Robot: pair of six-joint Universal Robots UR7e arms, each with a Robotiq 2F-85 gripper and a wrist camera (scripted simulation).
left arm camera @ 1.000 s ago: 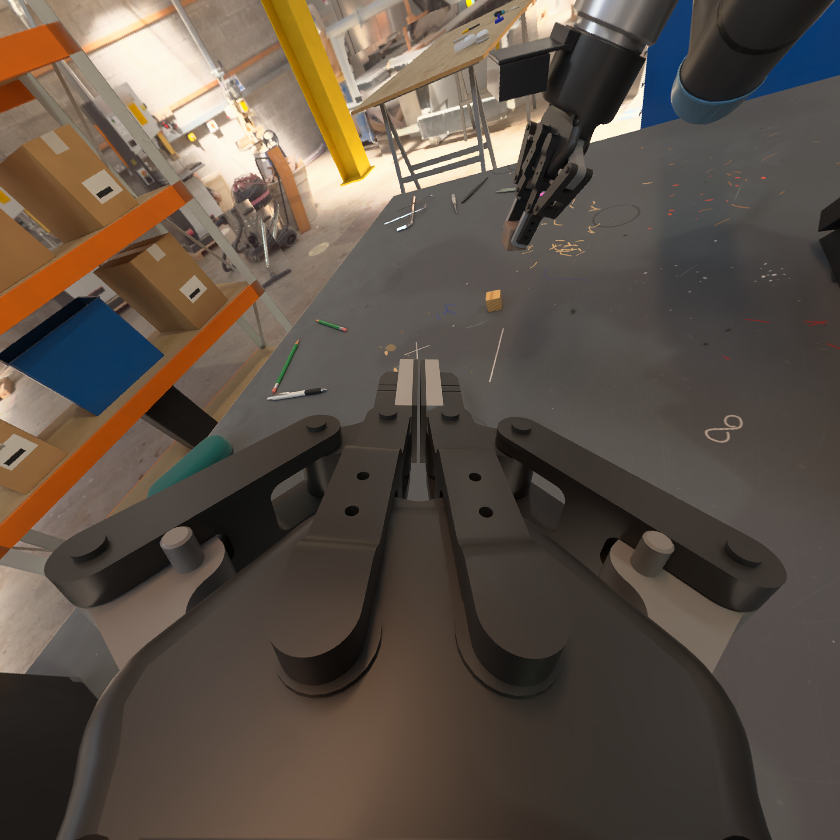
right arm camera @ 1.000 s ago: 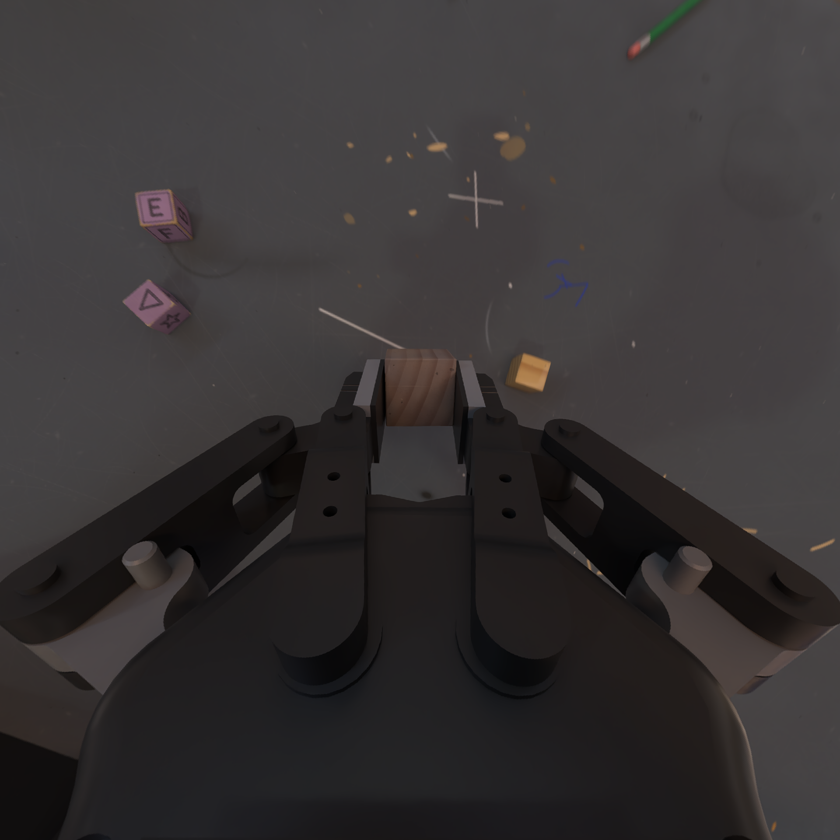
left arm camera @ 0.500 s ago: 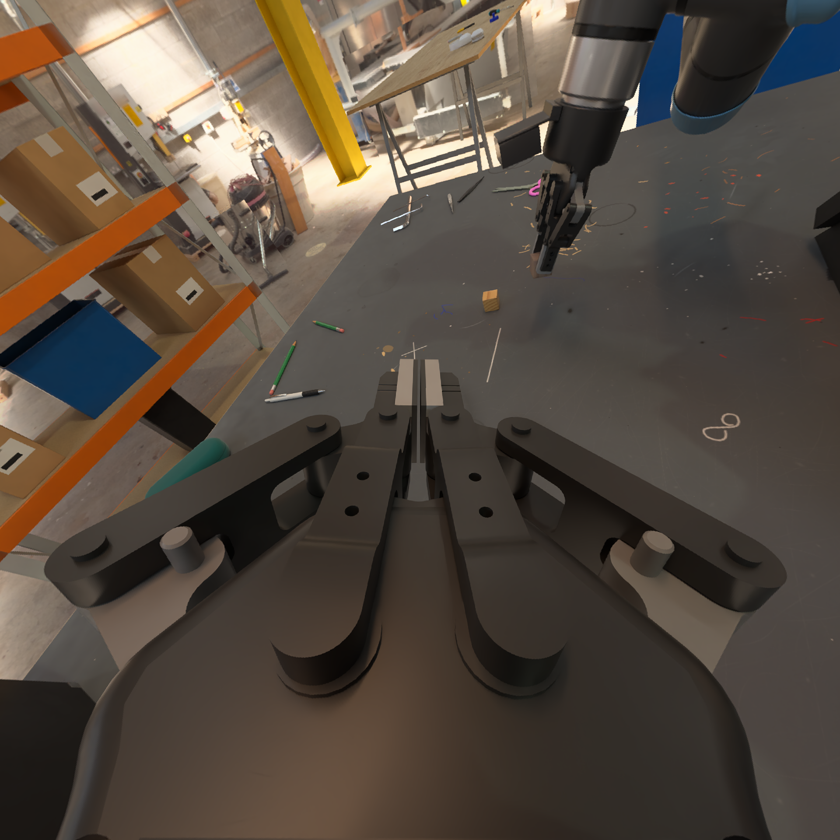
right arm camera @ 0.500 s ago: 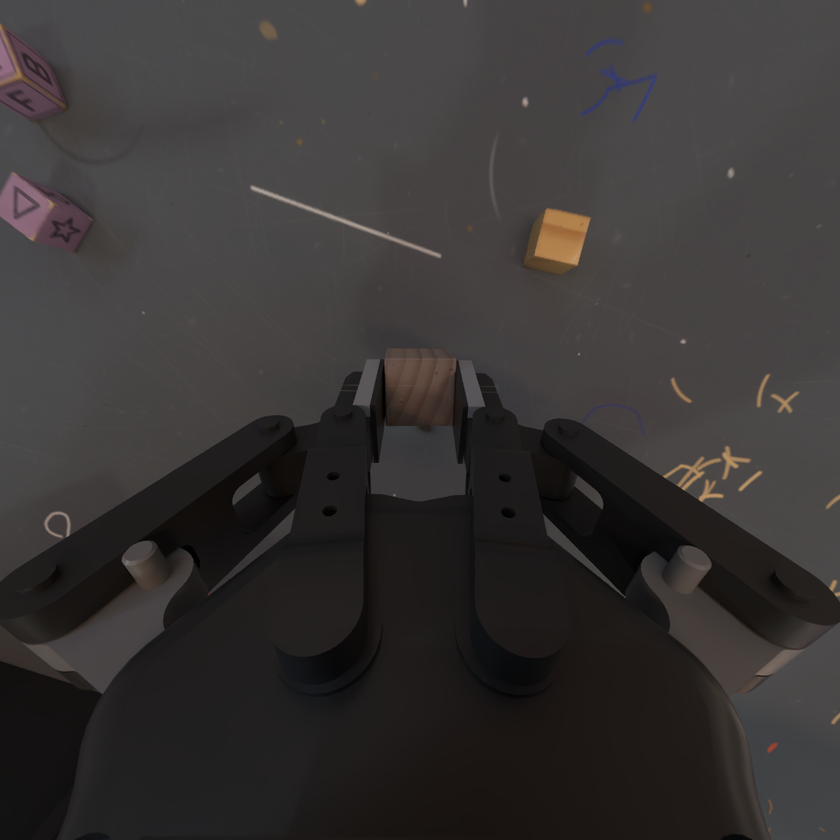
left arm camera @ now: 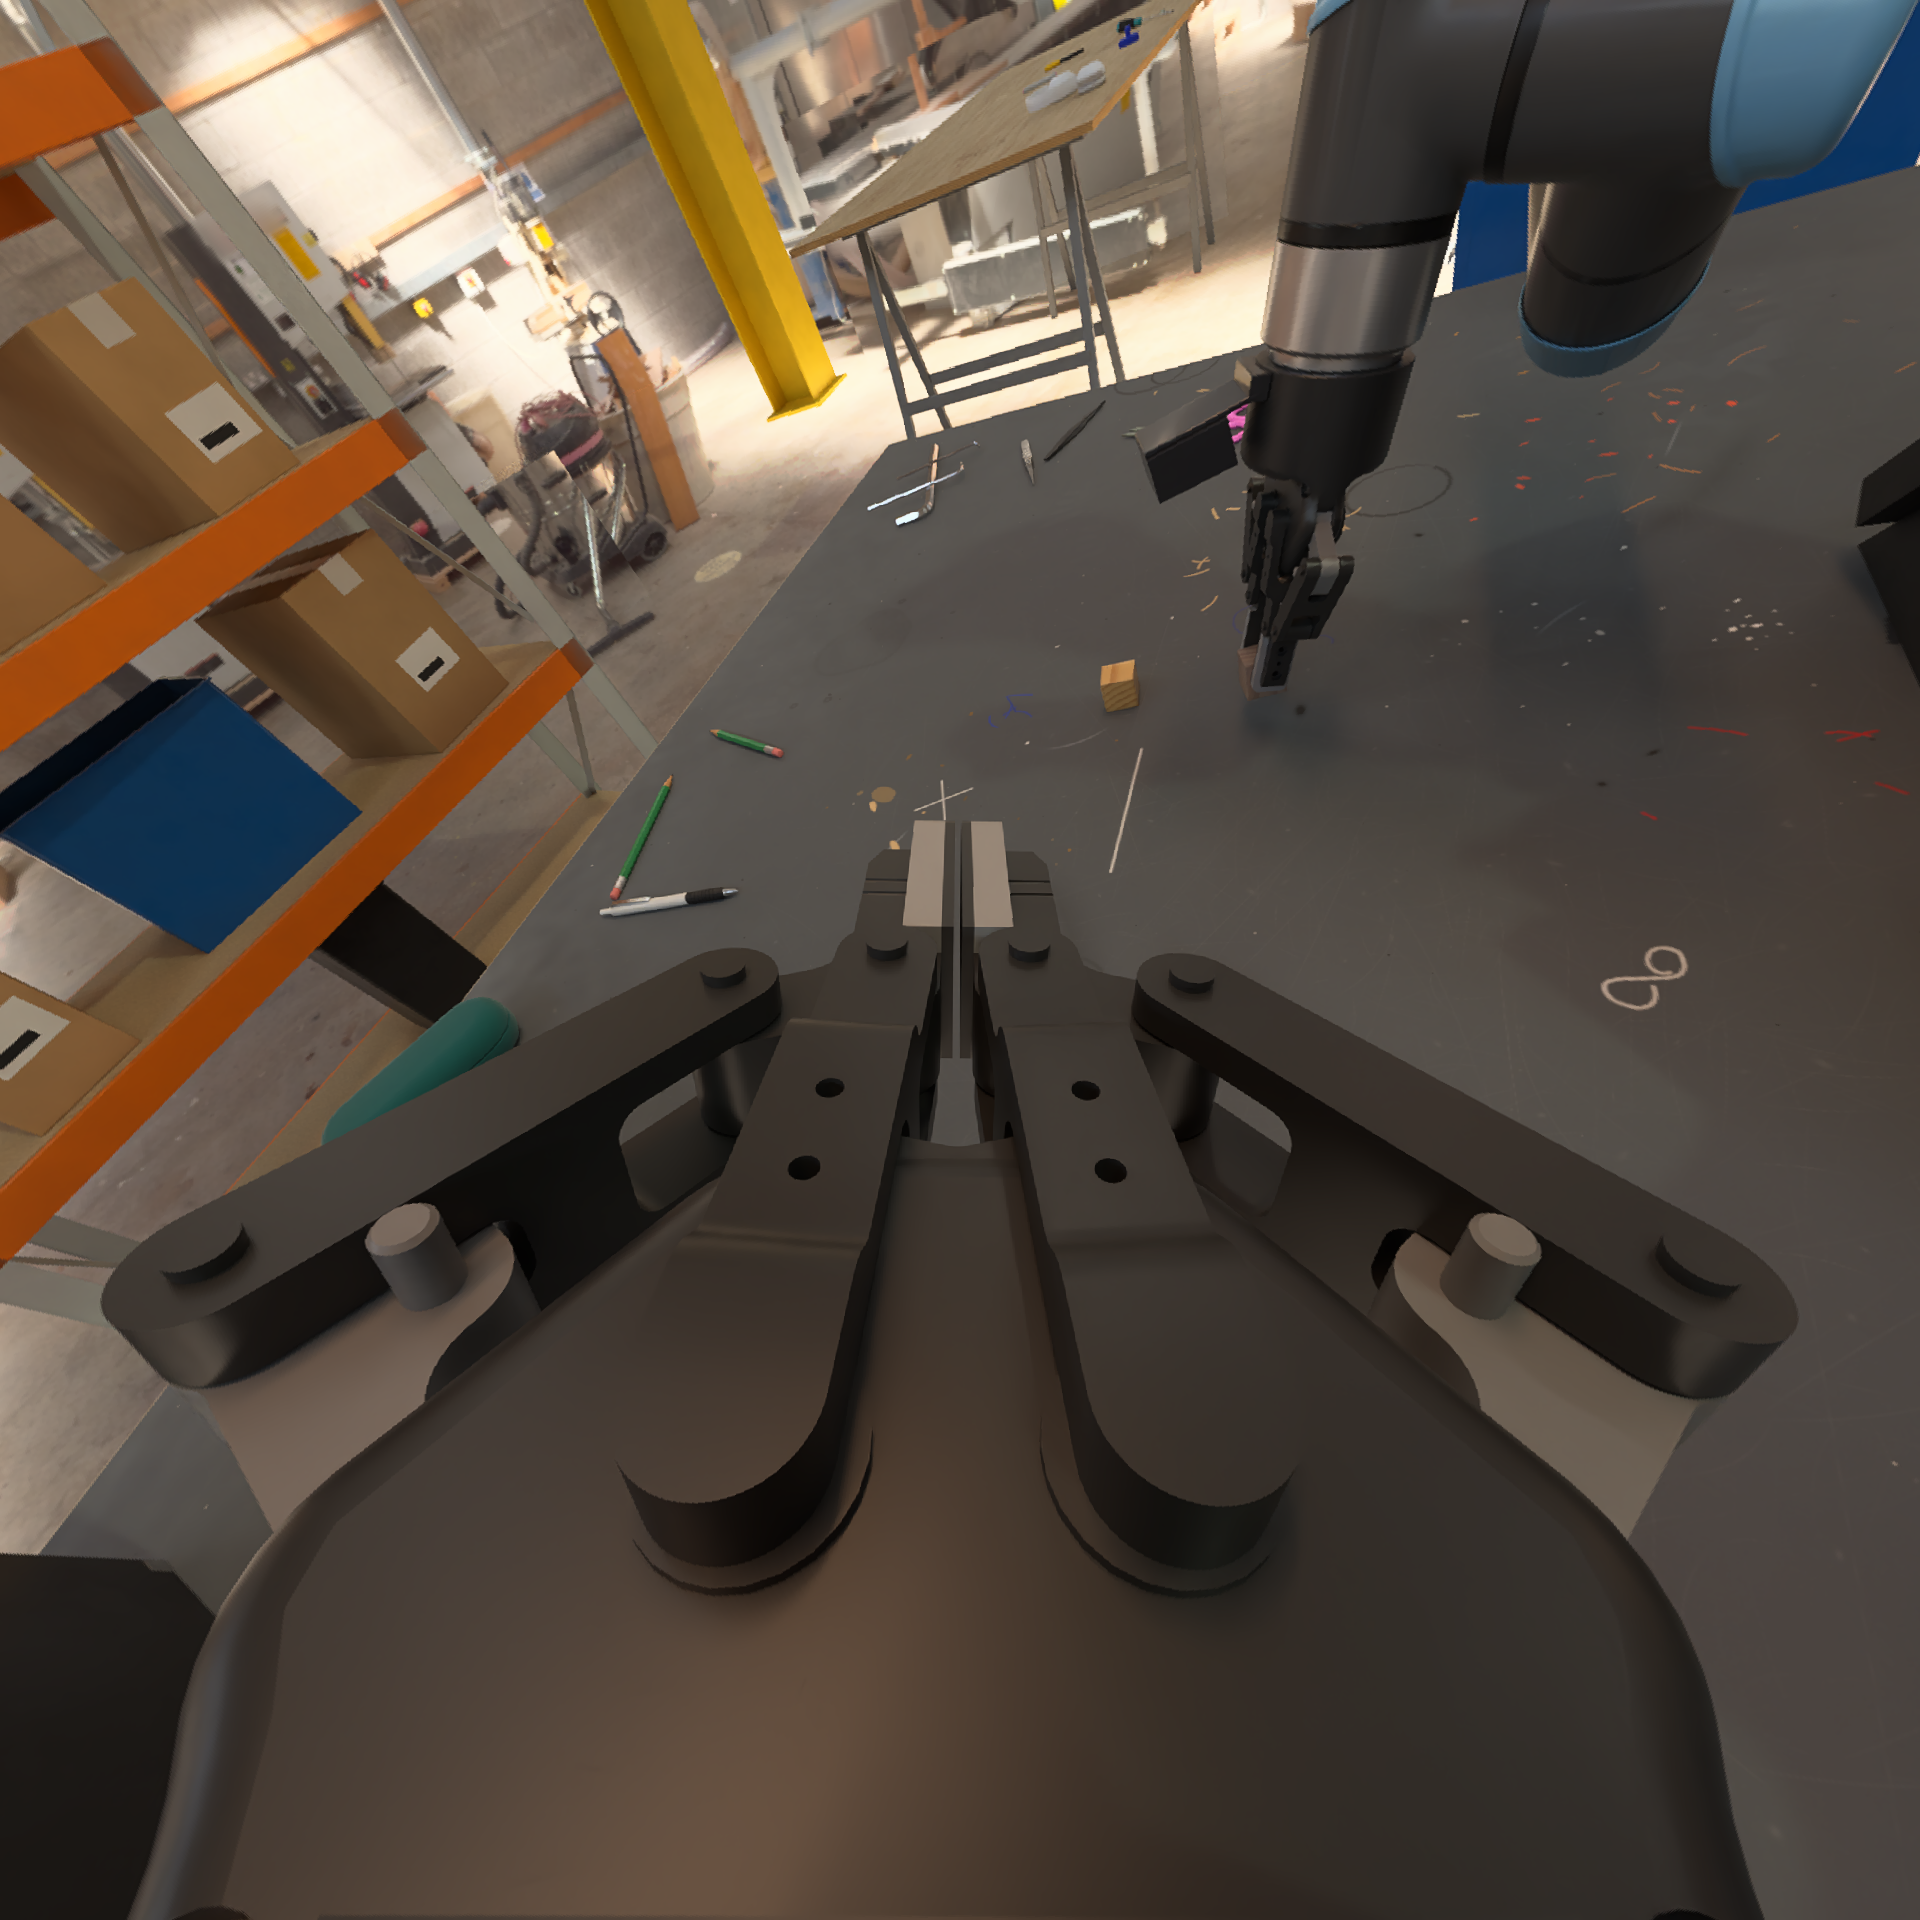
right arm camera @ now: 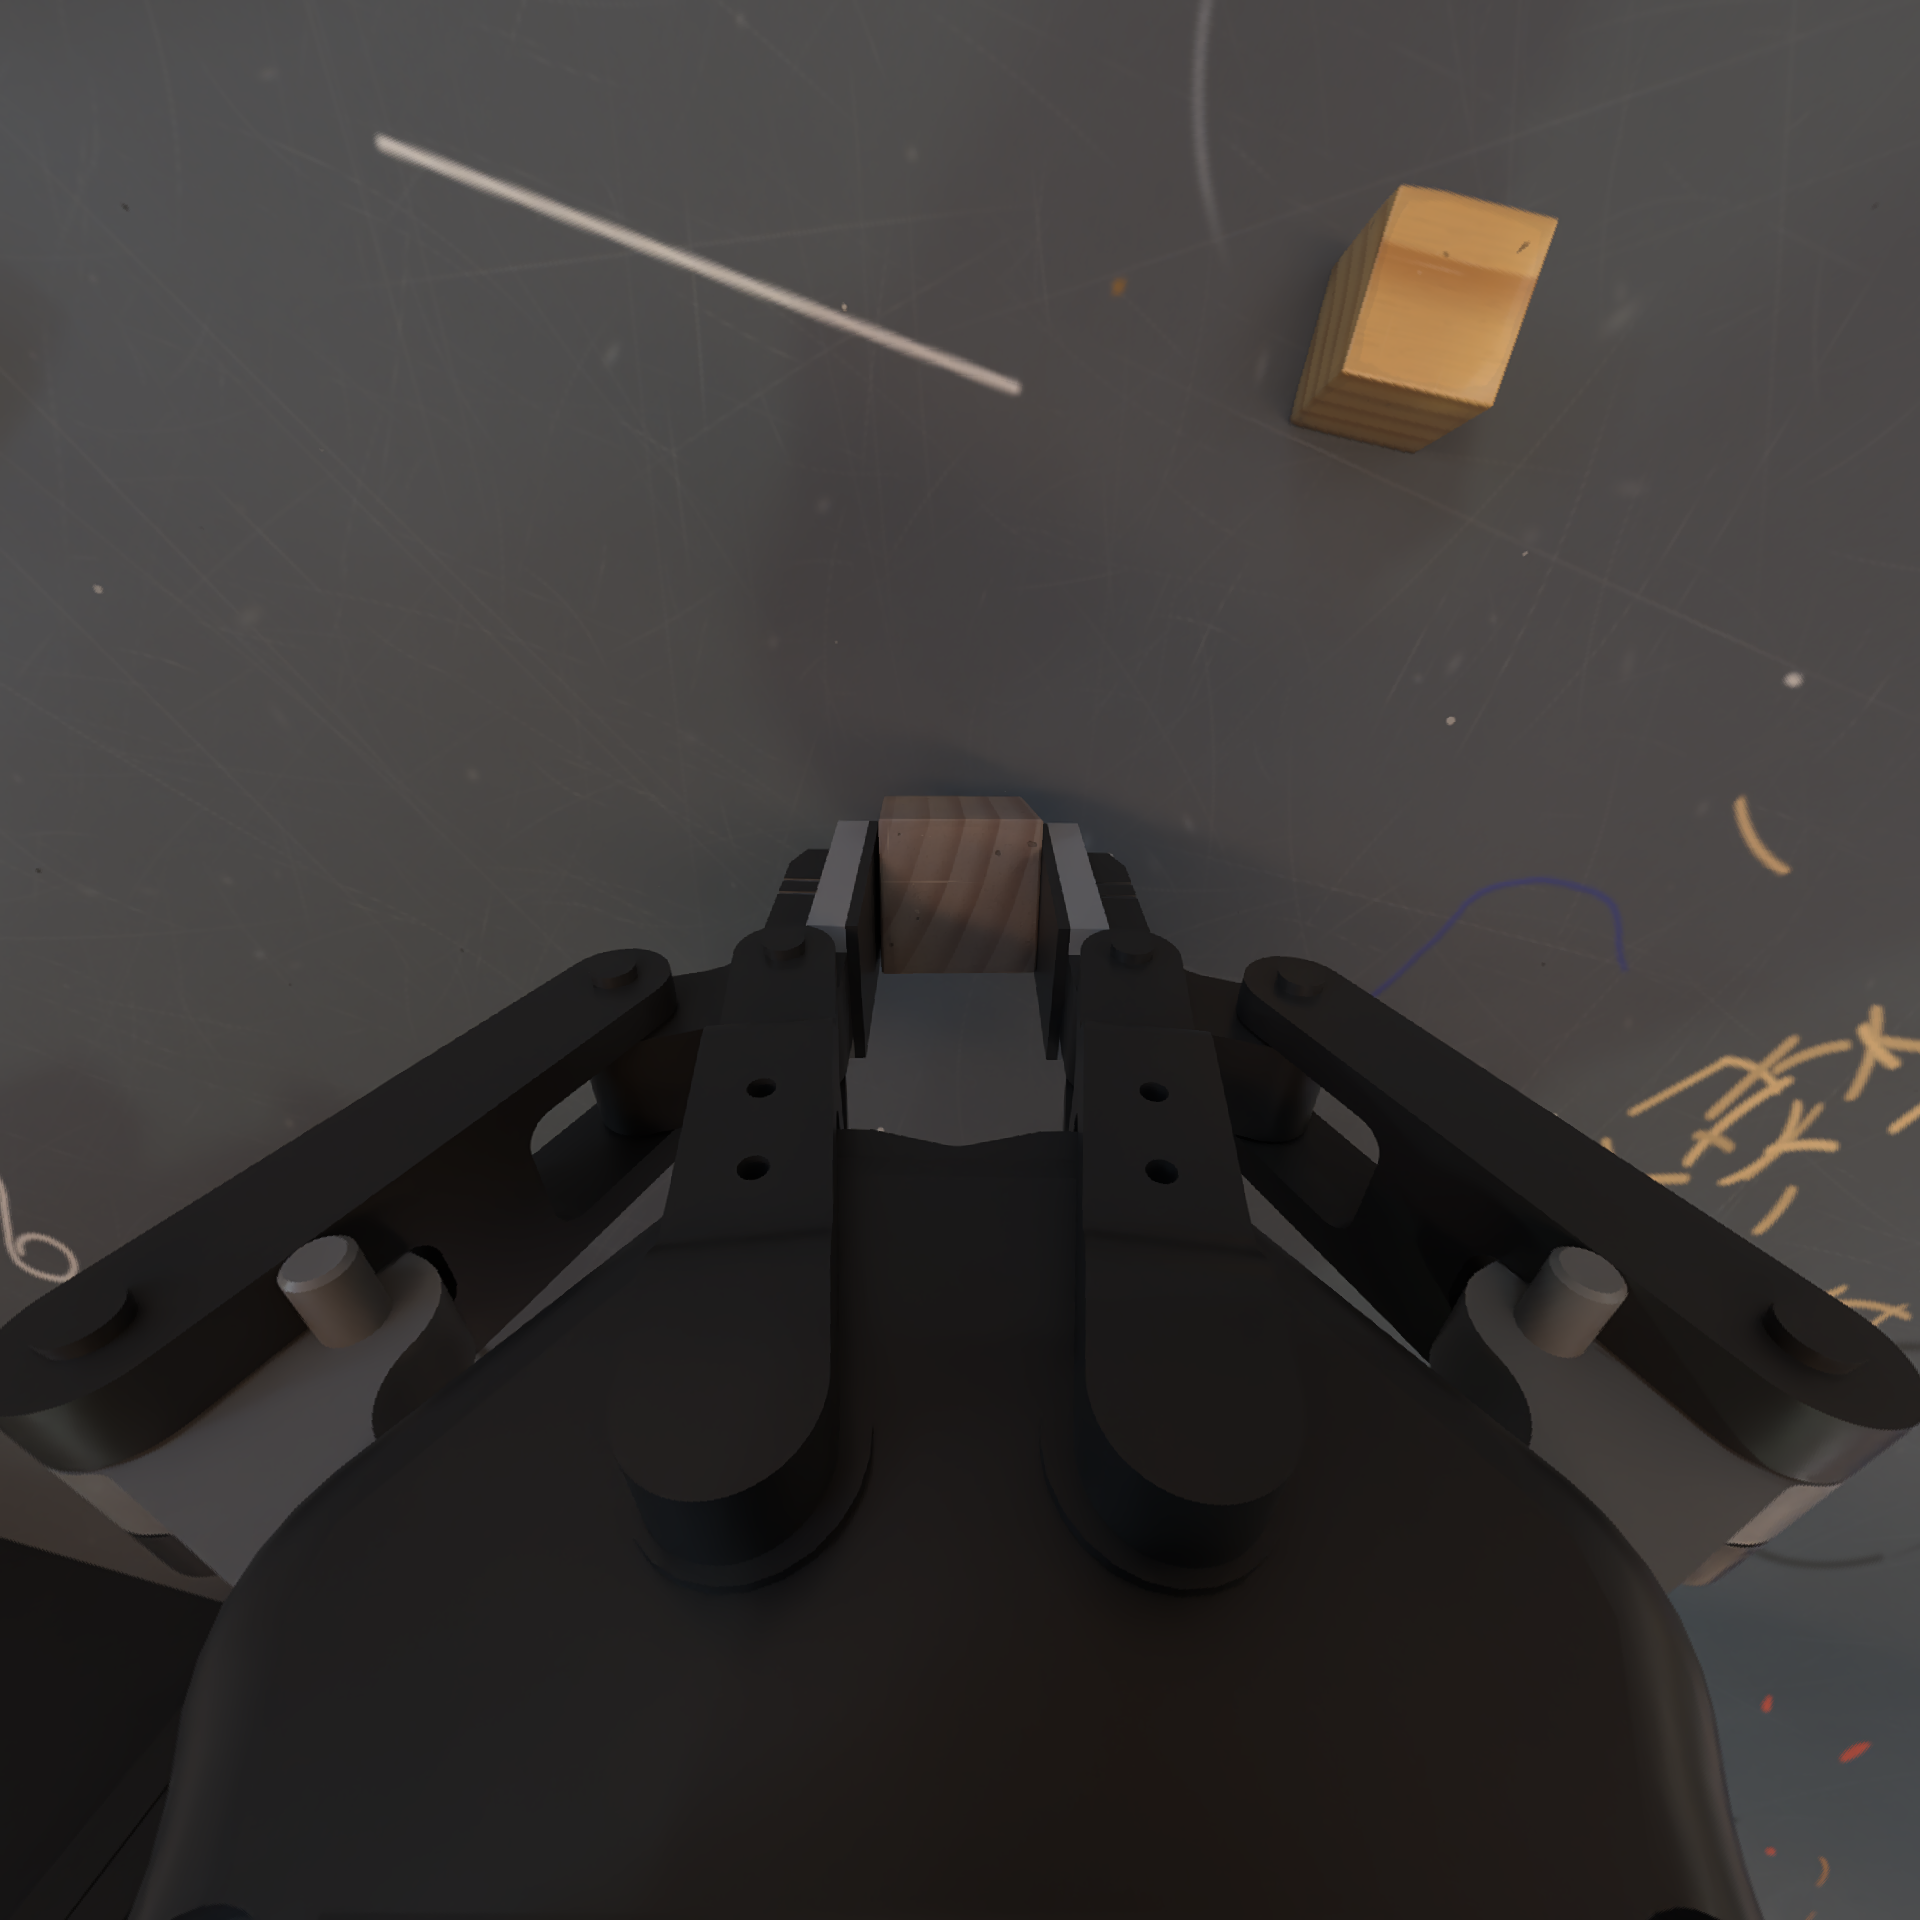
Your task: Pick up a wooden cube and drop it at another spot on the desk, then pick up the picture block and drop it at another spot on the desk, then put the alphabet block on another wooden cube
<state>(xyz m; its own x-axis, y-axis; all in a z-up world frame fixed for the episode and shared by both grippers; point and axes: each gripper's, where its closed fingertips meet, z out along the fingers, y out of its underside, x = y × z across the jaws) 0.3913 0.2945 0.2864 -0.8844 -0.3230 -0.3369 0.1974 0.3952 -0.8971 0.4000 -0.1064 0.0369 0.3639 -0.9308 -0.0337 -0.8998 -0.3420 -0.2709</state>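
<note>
Pinching a brown wooden cube (right arm camera: 958, 885), the right gripper (right arm camera: 958, 883) hangs low over the desk (right arm camera: 520, 623); left gripper (left arm camera: 956, 873) — fingers pressed together, empty.

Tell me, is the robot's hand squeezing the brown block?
Yes, shut on it: the right gripper has both pads pressed against the brown wooden cube just above the desk.

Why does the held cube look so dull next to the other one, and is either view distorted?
Right wrist view: the held cube sits shaded between the right gripper fingers, a soft shadow beneath; the lighter cube is lit. Left wrist view: wide-angle stretch bows the shelving; sunlit floor behind looks washed out; left gripper sharp.
</note>
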